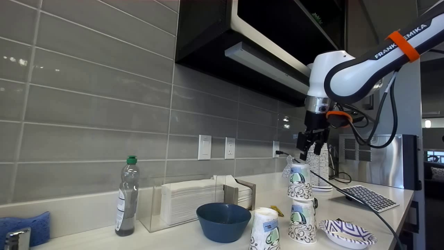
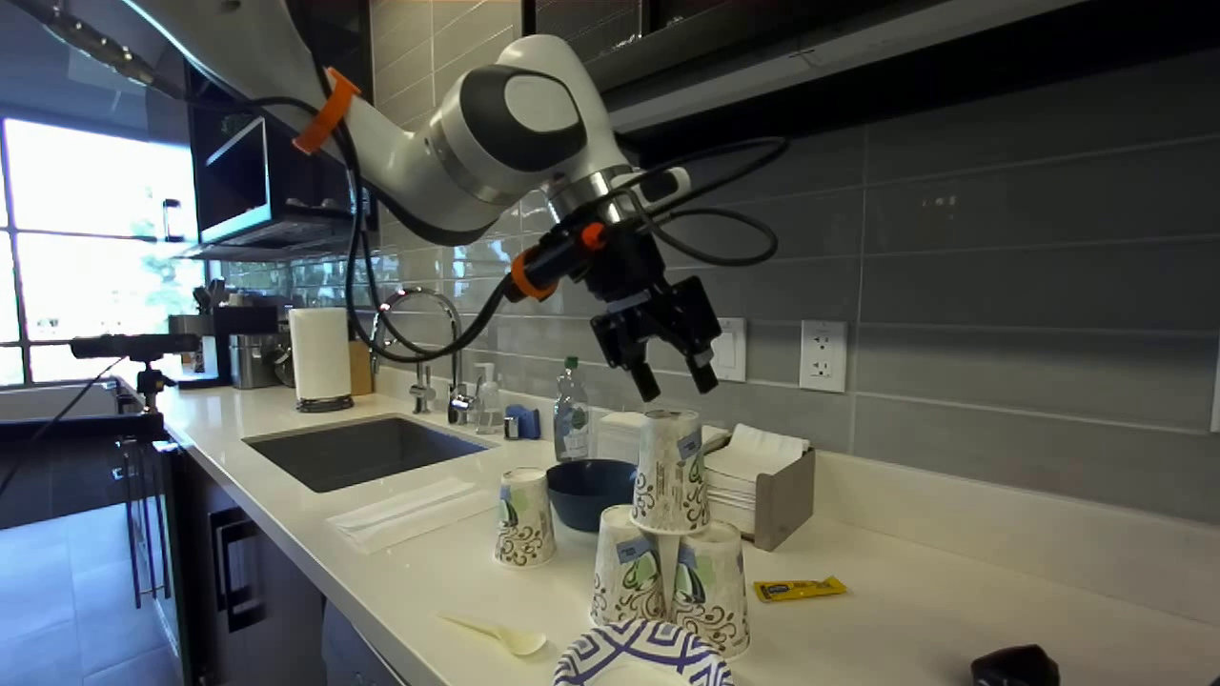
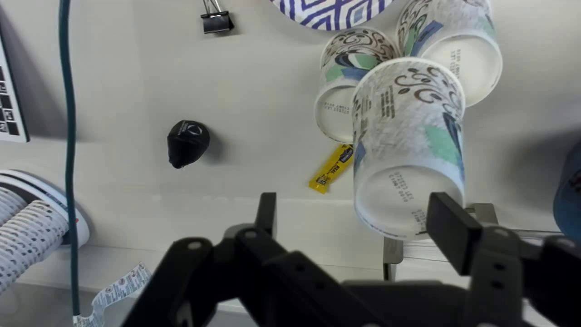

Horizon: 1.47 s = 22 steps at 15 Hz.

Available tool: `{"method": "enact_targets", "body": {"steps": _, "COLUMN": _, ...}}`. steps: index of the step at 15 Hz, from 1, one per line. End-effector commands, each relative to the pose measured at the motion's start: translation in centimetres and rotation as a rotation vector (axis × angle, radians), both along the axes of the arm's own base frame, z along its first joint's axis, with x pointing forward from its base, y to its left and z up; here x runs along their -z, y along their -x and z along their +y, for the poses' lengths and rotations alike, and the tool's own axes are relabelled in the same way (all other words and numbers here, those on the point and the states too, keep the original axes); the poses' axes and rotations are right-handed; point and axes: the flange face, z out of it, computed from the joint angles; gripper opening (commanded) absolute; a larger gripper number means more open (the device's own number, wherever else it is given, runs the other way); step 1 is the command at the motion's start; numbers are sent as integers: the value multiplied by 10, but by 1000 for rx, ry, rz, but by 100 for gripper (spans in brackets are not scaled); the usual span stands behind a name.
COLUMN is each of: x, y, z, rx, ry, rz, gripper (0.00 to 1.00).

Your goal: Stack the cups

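hovering just above the upper cup (image 2: 671, 472), the hand (image 2: 678, 390) has its fingers (image 3: 451, 232) spread apart; beneath the upper cup, two lower cups (image 2: 625, 577) stand upturned on the surface (image 2: 905, 595), perhaps touching each other; a lone cup (image 2: 524, 519) stands apart from the upper cup.

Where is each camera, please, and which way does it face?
An exterior view: near the sponge, facing along the counter toward the steel box; arm and gripper show.
An exterior view: near the patterned dish, facing toward the sink and window; arm and gripper show.
Wrist view: wrist-mounted, facing down at the upper cup; gripper fingers show.
Both exterior views share the upper cup, bowl and bottle.
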Motion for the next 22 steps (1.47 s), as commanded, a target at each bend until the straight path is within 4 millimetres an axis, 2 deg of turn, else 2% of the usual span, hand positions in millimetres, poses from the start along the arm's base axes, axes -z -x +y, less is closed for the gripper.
{"method": "enact_targets", "body": {"steps": 1, "x": -21, "y": 17, "z": 29, "rx": 29, "ry": 77, "rz": -11, "gripper": 100}}
{"method": "enact_targets", "body": {"steps": 4, "x": -32, "y": 26, "z": 64, "rx": 17, "ry": 99, "rz": -12, "gripper": 100}}
{"method": "enact_targets", "body": {"steps": 7, "x": -30, "y": 29, "z": 99, "rx": -18, "ry": 109, "rz": 48, "gripper": 100}}
{"method": "enact_targets", "body": {"steps": 8, "x": -31, "y": 22, "z": 84, "rx": -19, "ry": 98, "rz": 27, "gripper": 100}}
{"method": "enact_targets", "body": {"steps": 10, "x": -29, "y": 24, "z": 100, "rx": -31, "ry": 107, "rz": 42, "gripper": 100}}
{"method": "enact_targets", "body": {"steps": 11, "x": -29, "y": 25, "z": 101, "rx": -33, "ry": 108, "rz": 44, "gripper": 100}}
{"method": "enact_targets", "body": {"steps": 18, "x": -28, "y": 25, "z": 99, "rx": -29, "ry": 106, "rz": 46, "gripper": 100}}
{"method": "enact_targets", "body": {"steps": 22, "x": -25, "y": 12, "z": 125, "rx": -103, "ry": -34, "rz": 4, "gripper": 100}}
